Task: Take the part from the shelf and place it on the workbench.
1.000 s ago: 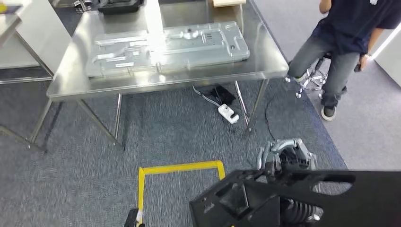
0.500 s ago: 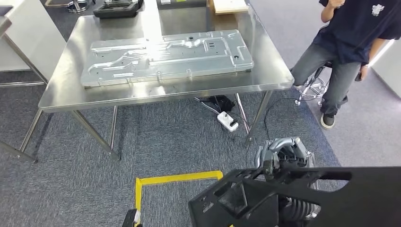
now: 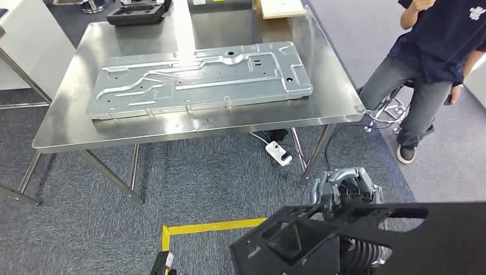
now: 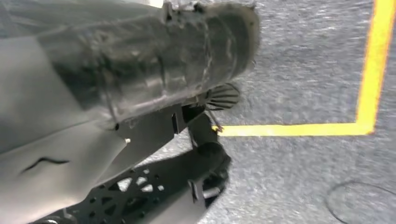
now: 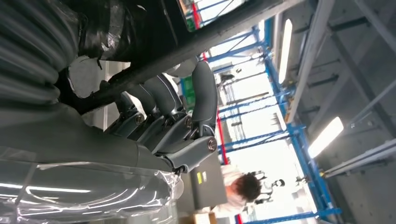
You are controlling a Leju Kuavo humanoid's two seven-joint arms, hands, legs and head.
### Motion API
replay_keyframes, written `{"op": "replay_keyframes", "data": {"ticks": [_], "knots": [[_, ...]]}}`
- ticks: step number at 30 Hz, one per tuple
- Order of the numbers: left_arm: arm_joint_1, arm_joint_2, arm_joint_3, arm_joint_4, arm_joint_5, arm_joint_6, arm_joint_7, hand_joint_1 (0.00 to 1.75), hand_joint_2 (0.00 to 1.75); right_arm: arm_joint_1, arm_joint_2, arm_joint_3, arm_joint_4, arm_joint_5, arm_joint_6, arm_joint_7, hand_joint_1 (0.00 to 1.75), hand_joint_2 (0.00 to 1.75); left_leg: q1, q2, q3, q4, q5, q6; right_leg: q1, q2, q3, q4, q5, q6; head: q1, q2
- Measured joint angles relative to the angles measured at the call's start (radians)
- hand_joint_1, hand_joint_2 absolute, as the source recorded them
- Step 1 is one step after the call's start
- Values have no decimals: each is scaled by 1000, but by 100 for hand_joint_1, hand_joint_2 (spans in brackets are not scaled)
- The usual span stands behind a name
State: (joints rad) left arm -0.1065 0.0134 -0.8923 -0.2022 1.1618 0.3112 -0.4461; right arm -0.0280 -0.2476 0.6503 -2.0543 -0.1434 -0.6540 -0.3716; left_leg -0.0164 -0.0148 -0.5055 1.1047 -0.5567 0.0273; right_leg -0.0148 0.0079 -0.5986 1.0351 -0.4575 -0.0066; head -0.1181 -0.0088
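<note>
The part is a large black moulded plastic piece (image 3: 367, 240) with cut-outs, low in the head view and off the floor. My right hand (image 3: 345, 184) grips its upper edge, silver fingers curled over it. In the right wrist view the fingers (image 5: 180, 109) wrap a black bar of the part (image 5: 187, 51). The left wrist view has my left hand (image 4: 154, 60) under wrinkled plastic wrap, its fingers hidden, with a black latticed piece of the part (image 4: 154, 186) beside it. The steel workbench (image 3: 63, 129) stands ahead with a big pressed metal panel (image 3: 200, 77) on it.
A person (image 3: 441, 51) sits on a stool right of the workbench. A power strip (image 3: 278, 153) and cables lie under the table. Yellow floor tape (image 3: 212, 226) marks the carpet before me. A black case (image 3: 137, 12) and a flat box (image 3: 281, 8) sit at the table's far end.
The whole picture has shifted: the camera has moved, and the workbench now sits lower and larger in view. My right hand still holds the black part the same way.
</note>
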Motion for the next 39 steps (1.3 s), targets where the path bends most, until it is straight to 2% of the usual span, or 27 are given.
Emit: {"op": "replay_keyframes", "data": {"ticks": [1, 3, 5, 6, 7, 9, 10, 11, 14, 15, 17, 19, 20, 21, 22, 25, 26, 27, 29, 30, 32, 34, 35, 36, 37, 38, 39], "knots": [[-1, 0, 0, 0, 0, 0, 0, 0, 0, 0, 1, 0, 0, 0, 1, 0, 169, 175, 3, 2, -39, 58, -6, -6, -2, -1, 14, -6, -7, -3, -1, 0], [0, 0, 0, 0, 0, 0, 0, 0, 0, -1, 1, 0, 0, 0, 2, 0, 169, 175, 10, 4, -129, 167, -49, -17, -3, -3, 40, -13, -24, -5, -3, 0], [4, 1, 0, 0, 0, 0, 0, 0, 0, -1, 1, 0, 0, 0, 4, 1, 169, 175, 17, 6, -190, 190, -85, -23, -6, -1, 72, -16, -47, -3, -3, 0], [5, 1, 0, 0, 0, -1, 0, 0, 0, -1, 1, 0, 0, 0, 5, 1, 169, 175, 18, 7, -200, 160, -75, -24, -8, 0, 90, -16, -61, -1, -3, 0], [6, 2, 0, 0, 0, -1, 0, 0, 0, -2, 1, 0, 0, 0, 6, 1, 169, 175, 20, 8, -201, 114, -43, -25, -10, 1, 109, -17, -74, 2, -3, 0], [7, 4, 0, 0, 1, -1, 3, 0, 0, -4, 1, 0, 1, 0, 8, 3, 169, 175, 18, 11, -193, 0, 87, -22, -12, 2, 136, -19, -101, 11, -4, 0], [8, 5, 0, 0, 1, -1, 5, 0, 0, -6, 1, 0, 2, 2, 9, 5, 169, 175, 14, 11, -189, -37, 134, -20, -12, 3, 143, -21, -112, 18, -4, 0], [9, 6, 0, 0, 1, -1, 7, 0, 0, -8, 1, 0, 2, 3, 11, 9, 169, 175, 11, 11, -186, -60, 166, -16, -12, 5, 150, -27, -119, 26, -4, 0], [8, 8, -1, 0, 0, -2, 8, 0, 0, -12, 2, 0, 3, 9, 13, 18, 169, 175, 10, 7, -161, -79, 158, 1, -13, 4, 161, -13, -110, 41, -2, 0], [7, 10, -1, 0, 0, -2, 7, 0, 0, -13, 2, 0, 3, 10, 13, 19, 169, 175, 10, 7, -147, -84, 153, 8, -12, 3, 146, 22, -106, 41, -1, 0], [6, 13, -1, 0, 0, -2, 7, 0, 0, -15, 2, 0, 3, 12, 14, 19, 169, 175, 8, 5, -123, -88, 136, 20, -11, 0, 77, 133, -127, 40, 0, 0], [6, 15, -1, 0, 0, -2, 7, 0, 0, -15, 2, 0, 3, 14, 15, 19, 169, 175, 3, 5, -99, -87, 114, 26, -5, 0, -9, 230, -189, 39, 1, 0], [6, 15, -1, 0, 0, -2, 7, 0, 0, -15, 2, 0, 4, 14, 15, 19, 169, 175, 1, 4, -84, -87, 101, 28, -3, 0, -39, 245, -218, 38, 1, 0], [7, 15, -1, 0, 0, -2, 8, 0, 0, -15, 2, 0, 4, 15, 16, 19, 169, 175, -1, 2, -67, -86, 88, 29, 0, 0, -56, 232, -228, 36, 1, 0], [7, 15, -1, 0, 0, -2, 8, 0, 0, -15, 2, 0, 4, 15, 16, 19, 169, 175, -2, 1, -48, -86, 74, 29, 3, 0, -61, 194, -207, 33, 1, 0], [5, 15, -1, 0, 0, -2, 8, 0, 0, -15, 2, 0, 6, 17, 18, 21, 169, 175, -6, -4, -5, -84, 33, 23, 17, 1, -53, 46, -23, 11, 2, 0], [4, 15, -1, 0, 0, -2, 8, 0, 0, -15, 2, 0, 6, 17, 20, 22, 169, 175, -6, -5, 0, -86, 25, 18, 20, 2, -51, 22, 18, 5, 3, 0], [2, 15, -1, 0, 0, -1, 9, 0, 0, -15, 2, 0, 5, 18, 22, 23, 169, 175, -7, -6, 3, -83, 23, 13, 22, 3, -47, 14, 28, 1, 3, 0], [2, 16, -1, 0, 1, 0, 9, 0, 0, -17, 2, 0, 4, 18, 24, 24, 169, 175, -7, -6, 1, -66, 30, 4, 18, 5, -25, -2, 25, -9, 3, 0], [1, 16, -1, 0, 1, 0, 8, 0, 0, -18, 2, 0, 4, 18, 24, 24, 169, 175, -7, -4, -9, -37, 34, -1, 16, 4, -10, -10, 20, -14, 2, 0], [0, 17, -1, 0, 1, 0, 8, 0, 0, -18, 2, 0, 4, 19, 24, 24, 169, 175, -1, -1, -64, 59, 15, -14, 12, 2, 20, -21, 5, -21, -1, 0], [1, 17, -1, 0, 1, 0, 8, 0, 0, -19, 2, 0, 4, 19, 24, 24, 169, 175, 8, 2, -144, 161, -34, -26, 11, 1, 42, -23, -14, -22, -2, 0], [3, 17, -1, 0, 1, 0, 8, 0, 0, -19, 2, 0, 4, 19, 24, 24, 169, 175, 12, 3, -174, 183, -52, -29, 11, 2, 55, -23, -25, -21, -3, 0], [4, 17, -1, 0, 1, 0, 8, 0, 0, -18, 3, 0, 4, 19, 24, 24, 169, 175, 15, 5, -191, 177, -53, -33, 10, 3, 69, -23, -36, -20, -3, 0], [5, 17, -1, 0, 1, 0, 8, 0, 0, -18, 3, 0, 4, 19, 24, 24, 169, 175, 16, 6, -193, 142, -32, -34, 9, 4, 86, -23, -49, -18, -3, 0], [5, 17, -1, 0, 1, 0, 8, 0, 0, -18, 3, 0, 4, 19, 24, 24, 169, 175, 17, 7, -184, 84, 13, -33, 8, 5, 103, -24, -62, -15, -3, 0], [6, 17, -1, 0, 1, 0, 8, 0, 0, -19, 3, 0, 4, 19, 24, 24, 169, 175, 16, 8, -174, 22, 74, -31, 7, 4, 117, -24, -76, -12, -3, 0]]}}
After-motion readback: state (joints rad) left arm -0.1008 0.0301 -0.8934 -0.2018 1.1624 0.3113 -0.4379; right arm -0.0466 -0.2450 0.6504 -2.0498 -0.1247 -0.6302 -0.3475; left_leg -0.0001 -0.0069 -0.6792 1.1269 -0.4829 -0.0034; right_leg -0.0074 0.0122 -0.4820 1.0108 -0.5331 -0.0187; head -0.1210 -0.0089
